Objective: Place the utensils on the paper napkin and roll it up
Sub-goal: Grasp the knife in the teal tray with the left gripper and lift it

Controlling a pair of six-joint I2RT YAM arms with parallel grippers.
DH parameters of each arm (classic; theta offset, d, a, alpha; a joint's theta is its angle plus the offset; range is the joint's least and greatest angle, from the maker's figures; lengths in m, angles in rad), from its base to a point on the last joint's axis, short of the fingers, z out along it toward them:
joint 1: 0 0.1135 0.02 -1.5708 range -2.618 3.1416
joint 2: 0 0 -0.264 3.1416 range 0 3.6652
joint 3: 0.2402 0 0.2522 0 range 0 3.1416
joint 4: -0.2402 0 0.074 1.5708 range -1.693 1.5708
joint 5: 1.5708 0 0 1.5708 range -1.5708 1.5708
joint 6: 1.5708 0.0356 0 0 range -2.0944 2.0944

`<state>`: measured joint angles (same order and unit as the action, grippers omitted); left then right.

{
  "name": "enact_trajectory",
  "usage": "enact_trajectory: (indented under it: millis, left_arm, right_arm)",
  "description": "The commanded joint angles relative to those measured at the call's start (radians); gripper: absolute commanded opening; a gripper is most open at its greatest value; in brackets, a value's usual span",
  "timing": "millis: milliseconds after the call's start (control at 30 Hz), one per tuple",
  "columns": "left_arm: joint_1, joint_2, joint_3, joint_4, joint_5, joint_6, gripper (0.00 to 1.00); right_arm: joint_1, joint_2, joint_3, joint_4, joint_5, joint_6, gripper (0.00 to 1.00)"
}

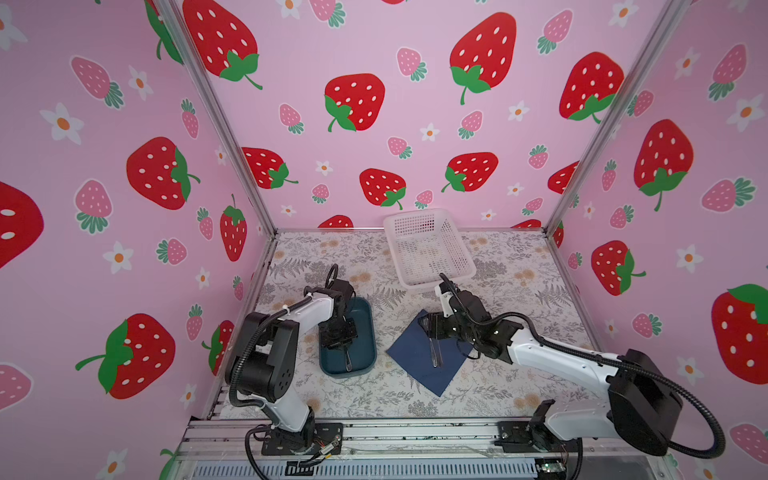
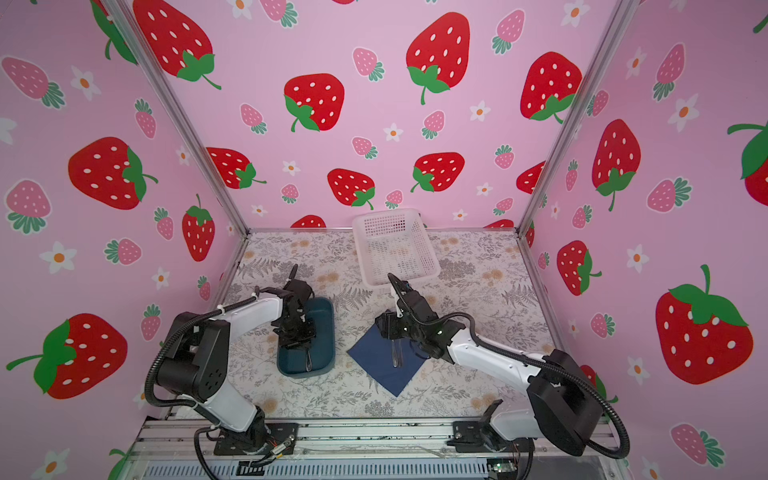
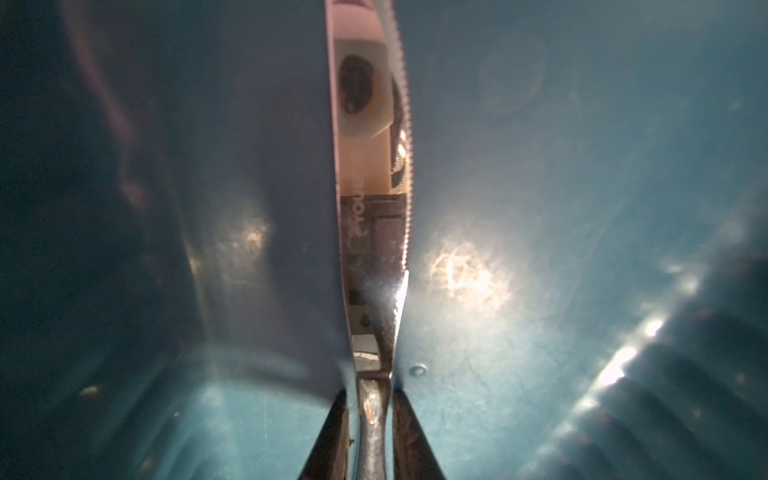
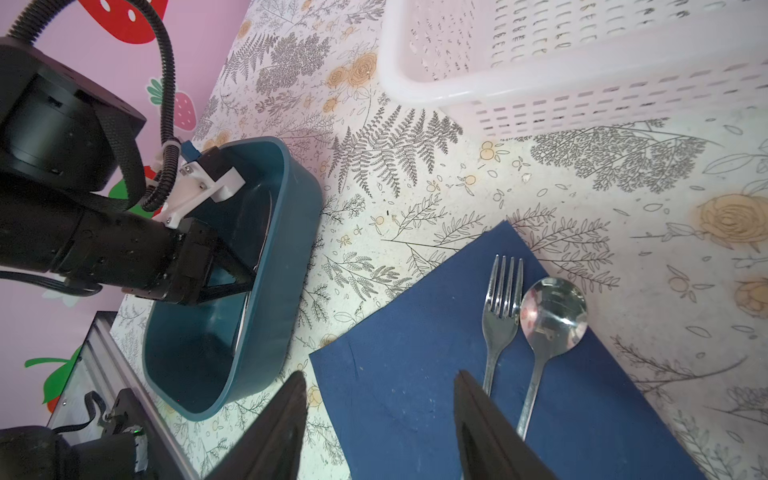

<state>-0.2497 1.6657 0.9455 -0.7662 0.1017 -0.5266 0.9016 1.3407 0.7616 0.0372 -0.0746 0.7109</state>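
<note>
Both top views are looking steeply down, sharing the whole table (image 1: 519, 257). The wrist cameras are looking closely at the knife (image 3: 370, 166) and the napkin (image 4: 395, 374).

The fork (image 4: 500, 320) and the spoon (image 4: 555, 311) are shiny silver metal, smooth like a mirror. The knife (image 3: 370, 232) is shiny metal too, with tiny teeth along one edge. The napkin (image 4: 407, 374) is dark blue paper, flat and not shiny, with a few small specks. In a top view, at 9 o'clock from the napkin, the tray (image 1: 371, 328) is smooth teal plastic with a soft shine. At 12 o'clock, the basket (image 1: 392, 247) is white plastic full of little holes. The table cover (image 1: 519, 266) looks dull, printed with leaves and flowers.
</note>
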Motion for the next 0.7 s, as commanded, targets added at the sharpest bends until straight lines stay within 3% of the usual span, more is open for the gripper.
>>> enact_trajectory:
  millis: [0,233,433,667]
  left_arm:
    - [-0.001,0.040,-0.021,-0.018,0.012,0.010,0.22]
    - [-0.009,0.066,-0.034,-0.013,0.017,0.011,0.20]
    - [-0.024,0.063,-0.022,-0.022,0.000,0.014,0.11]
    - [-0.034,-0.018,-0.005,-0.038,-0.002,-0.009,0.09]
  right_arm:
    - [0.004,0.013,-0.009,0.056,-0.067,-0.011,0.59]
    - [0.004,0.058,0.017,0.066,-0.134,-0.019,0.59]
    - [0.006,0.055,0.016,0.063,-0.120,-0.016,0.59]
    - [0.005,0.026,0.007,0.055,-0.080,-0.012,0.59]
